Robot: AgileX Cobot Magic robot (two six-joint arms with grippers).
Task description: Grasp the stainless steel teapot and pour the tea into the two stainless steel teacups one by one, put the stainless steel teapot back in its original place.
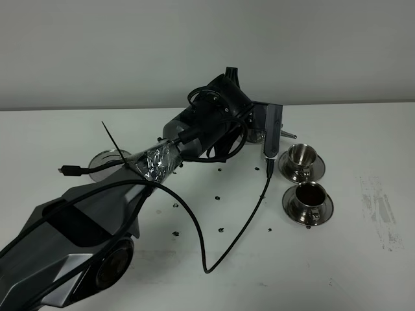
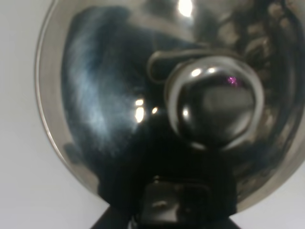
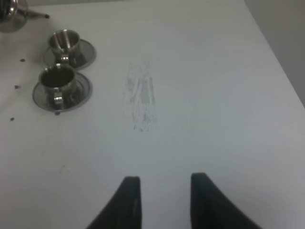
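Plain white table (image 1: pixel 363 272) against a grey wall (image 1: pixel 194 52), with a few dark specks (image 1: pixel 217 197) and a scuffed patch (image 1: pixel 379 214) on the top.

The left gripper (image 1: pixel 266 129) is right on the stainless steel teapot (image 2: pixel 105 119). The pot's lid and knob (image 2: pixel 214 102) basically fill the left wrist view. The jaws are mostly hidden, but since the pot is off its saucer and sits tight against the gripper, it looks clamped on the handle side. That's a judgement call, not something clearly visible.

The thin spout (image 1: pixel 289 135) sticks out to the right of the gripper in the overhead view. It points at the far teacup (image 1: pixel 302 157), which sits just beside and a bit nearer the camera. That cup looks empty and shiny inside. The near teacup (image 1: pixel 310 196), just in front of it, already has dark tea (image 1: pixel 310 191) in it. So the far cup is probably next, and the pot's spout-to-handle line is already aimed that way; it looks like a tip forward over that rim.

The left arm stretches diagonally from the lower left, wrist rolled, with a cable (image 1: pixel 214 259) looping off it. The empty saucer (image 1: pixel 107 159) the pot goes back to is well off to the left, half hidden by the arm.

The right gripper (image 3: pixel 164 205) sits spread apart with nothing in it, hovering over bare table with the cups well away from it.
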